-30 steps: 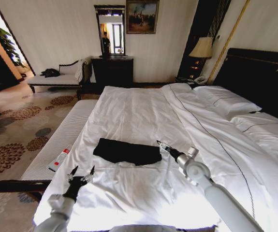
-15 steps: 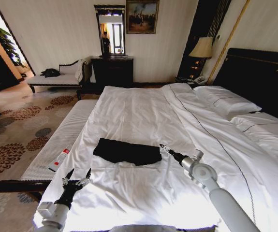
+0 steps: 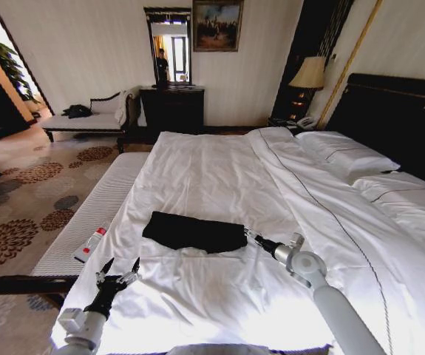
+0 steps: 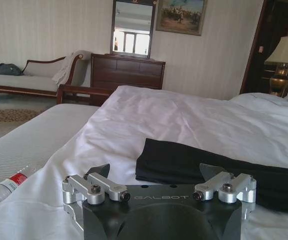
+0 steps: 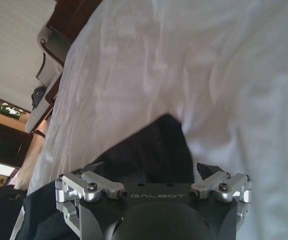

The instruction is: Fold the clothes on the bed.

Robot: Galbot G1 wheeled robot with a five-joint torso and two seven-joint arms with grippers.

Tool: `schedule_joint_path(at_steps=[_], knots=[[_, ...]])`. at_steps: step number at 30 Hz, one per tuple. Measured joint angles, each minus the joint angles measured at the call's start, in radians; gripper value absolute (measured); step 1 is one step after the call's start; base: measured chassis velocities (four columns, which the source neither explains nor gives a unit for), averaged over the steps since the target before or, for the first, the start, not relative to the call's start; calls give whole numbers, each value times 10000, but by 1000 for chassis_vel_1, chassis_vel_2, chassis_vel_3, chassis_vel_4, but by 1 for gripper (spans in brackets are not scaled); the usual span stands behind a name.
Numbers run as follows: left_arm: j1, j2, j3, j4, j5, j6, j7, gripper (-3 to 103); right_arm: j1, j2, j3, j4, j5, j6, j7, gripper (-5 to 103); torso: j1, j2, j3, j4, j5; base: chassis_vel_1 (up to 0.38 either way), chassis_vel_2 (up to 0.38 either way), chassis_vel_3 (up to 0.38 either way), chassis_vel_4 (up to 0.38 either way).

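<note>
The black T-shirt [image 3: 194, 231] lies folded into a flat oblong on the white bed [image 3: 219, 170], near its foot. The right hand [image 3: 250, 235] sits low at the shirt's right edge, fingers spread and gripping nothing (in its wrist view the dark cloth lies just ahead of them). The left hand [image 3: 119, 269] hovers above the sheet, nearer the bed's foot than the shirt, fingers apart and empty. A plastic bottle [image 3: 92, 243] rests on the pale bench beside the bed.

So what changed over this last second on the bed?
The right pincer dropped lower, its tip now at the folded black T-shirt's right end. The left pincer barely moved, open. Neither holds anything. The T-shirt and bed stayed put.
</note>
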Motion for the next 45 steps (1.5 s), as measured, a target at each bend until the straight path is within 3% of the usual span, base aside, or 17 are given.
schedule_joint_path(at_steps=[12, 25, 32, 39, 45], knots=[[-9, 7, 8, 11, 0, 9, -4, 100, 31, 876, -385, -554, -675, -211, -16, 100, 0, 0, 0, -1, -3, 0, 0, 0, 0], [-10, 9, 14, 14, 0, 18, -7, 100, 651, 1871, -224, -1320, -583, -142, 274, 100, 0, 1, 0, -1, -3, 0, 0, 0, 0], [-11, 10, 15, 15, 0, 18, -8, 100, 702, 2075, -128, -1609, -657, -159, 284, 101, -1, 1, -1, -1, -4, 0, 0, 0, 0], [-11, 11, 15, 15, 0, 18, -11, 100, 640, 2210, -128, -1623, -820, -155, 292, 82, 0, 1, -1, -4, -2, 0, 0, 0, 0], [-11, 11, 15, 15, 0, 19, -12, 100, 639, 2221, -136, -1584, -845, -127, 316, 54, -1, 0, 0, 0, 1, 0, 0, 0, 0]])
